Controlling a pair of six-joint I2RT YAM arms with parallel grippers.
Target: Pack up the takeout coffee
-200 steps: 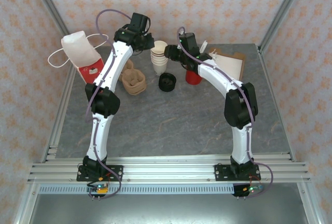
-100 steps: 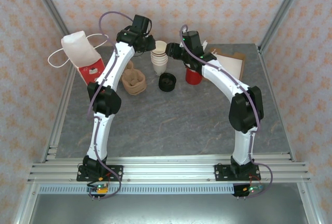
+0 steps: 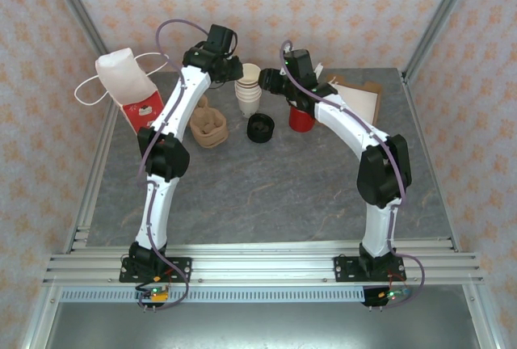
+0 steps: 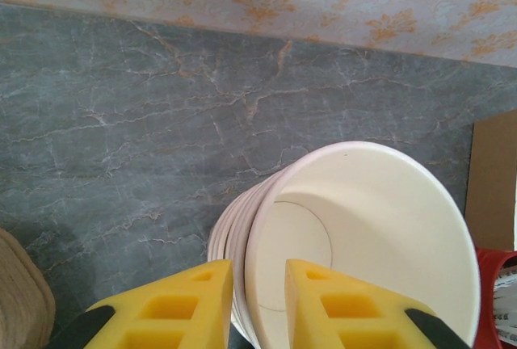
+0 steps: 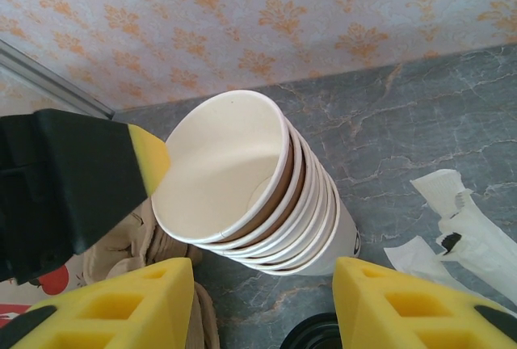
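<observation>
- Left claw sat narrow, around top cup's rim; right claw, half open, had advanced to the stack.
- Packing judged not begun: cup separation only.

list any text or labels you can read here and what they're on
None can be read.
red-and-white bag: small dark print, too small to read.
stack of paper cups: dark mark low on its side, too blurred to read.
</observation>
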